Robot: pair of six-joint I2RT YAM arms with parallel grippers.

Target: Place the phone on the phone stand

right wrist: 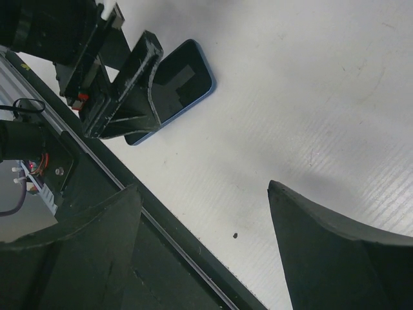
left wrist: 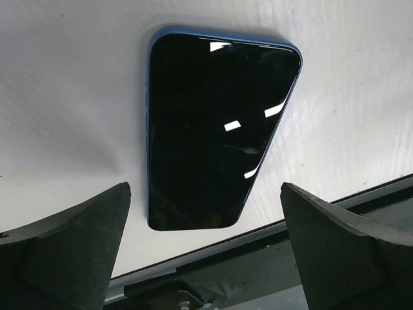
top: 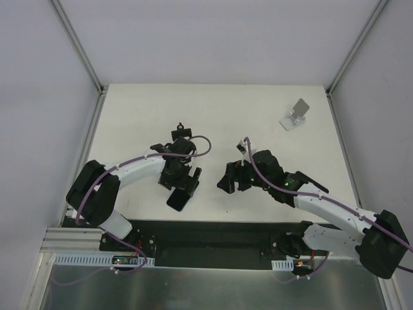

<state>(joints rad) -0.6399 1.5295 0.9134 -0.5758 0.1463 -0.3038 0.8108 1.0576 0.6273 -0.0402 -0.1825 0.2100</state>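
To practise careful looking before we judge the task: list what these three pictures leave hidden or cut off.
Top view: the phone is partly hidden under the left hand.
Right wrist view: one end of the phone is covered by a left hand finger.
The phone stand: outside both wrist views.

White surface (top: 142, 116), matte, evenly lit. Pale grey walls (top: 213, 39) enclose it on three sides. Metal posts (top: 77, 45) rise from its far corners. A black strip (top: 213, 236) runs along its near edge, with a steel sheet (top: 213, 287) just beyond.

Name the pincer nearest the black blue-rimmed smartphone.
The left pincer, open directly over the black, blue-rimmed rectangular smartphone; the right pincer, also open, sits apart.
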